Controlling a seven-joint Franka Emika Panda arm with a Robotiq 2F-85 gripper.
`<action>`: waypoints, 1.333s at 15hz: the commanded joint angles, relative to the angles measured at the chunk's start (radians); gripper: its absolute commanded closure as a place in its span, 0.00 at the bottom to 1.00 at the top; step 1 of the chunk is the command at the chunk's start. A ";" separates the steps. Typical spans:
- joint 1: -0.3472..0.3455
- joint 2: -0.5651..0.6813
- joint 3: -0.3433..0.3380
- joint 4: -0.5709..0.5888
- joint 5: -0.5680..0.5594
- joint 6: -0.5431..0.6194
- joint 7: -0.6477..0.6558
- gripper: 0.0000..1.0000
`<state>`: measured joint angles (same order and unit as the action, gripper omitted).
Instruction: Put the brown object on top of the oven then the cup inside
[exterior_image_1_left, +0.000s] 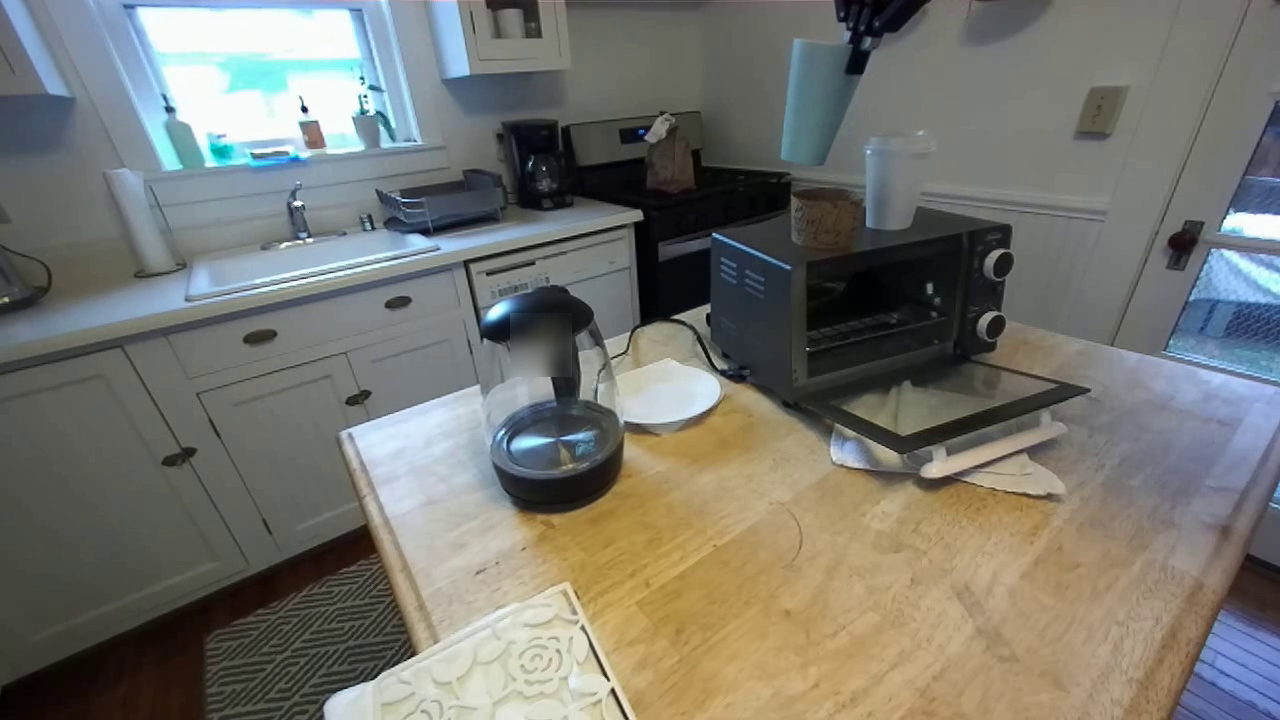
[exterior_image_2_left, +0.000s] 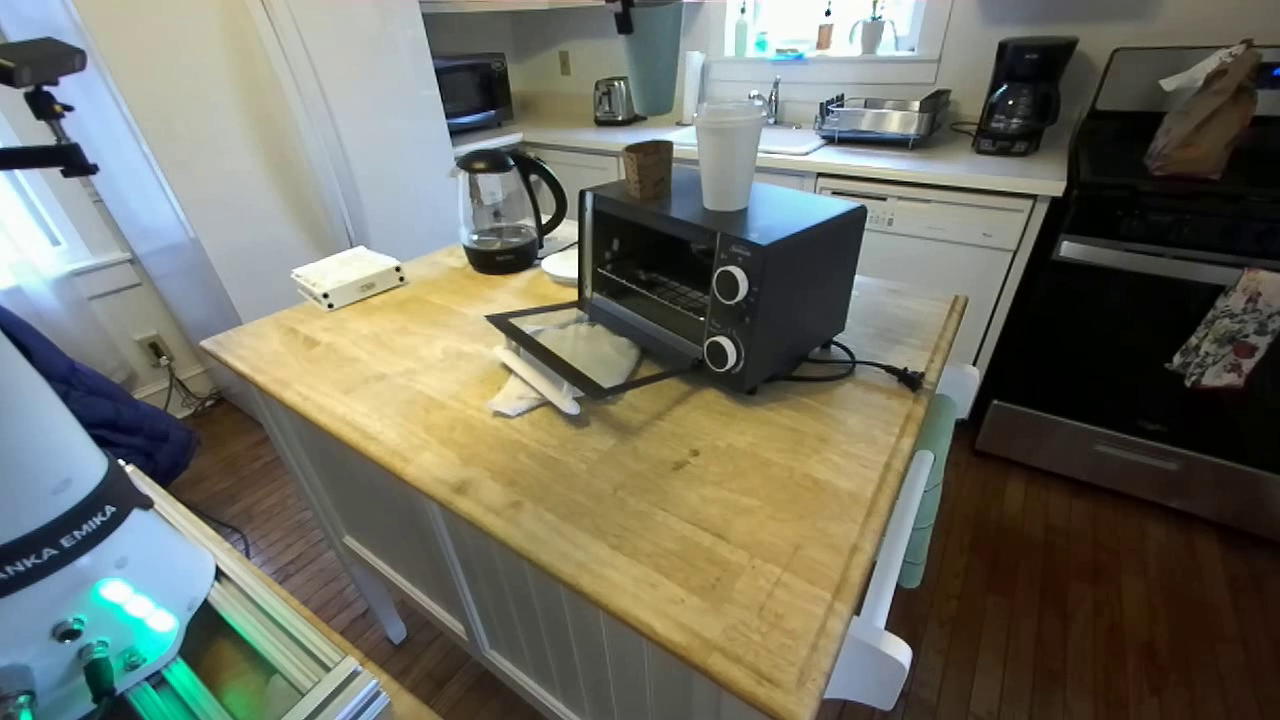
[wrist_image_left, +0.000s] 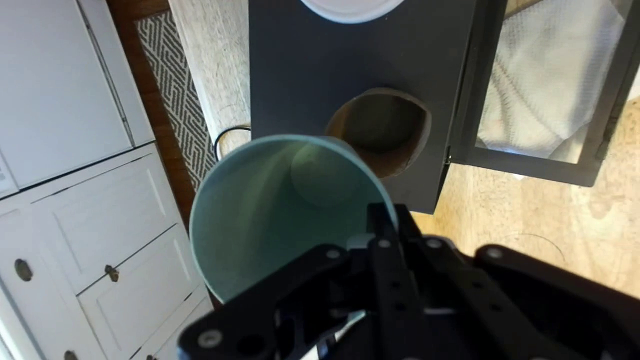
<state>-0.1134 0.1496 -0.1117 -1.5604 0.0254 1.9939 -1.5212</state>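
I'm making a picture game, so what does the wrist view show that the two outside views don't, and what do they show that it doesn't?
Only the wrist view looks down inside the pale blue-green cup, right to its bottom.

Only the exterior views show the coffee maker, the stove and the two knobs of the toaster oven.

All show the toaster oven with the brown cardboard sleeve on top, the open glass door over a white towel, and part of the claw holding the pale blue-green cup.
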 joint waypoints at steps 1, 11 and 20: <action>-0.008 0.008 0.014 0.011 -0.046 -0.064 -0.002 0.99; -0.009 0.005 0.017 -0.016 -0.095 -0.127 -0.004 0.99; -0.014 0.043 0.017 -0.033 -0.101 -0.028 -0.002 0.99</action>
<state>-0.1159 0.1811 -0.1027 -1.5950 -0.0476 1.9516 -1.5253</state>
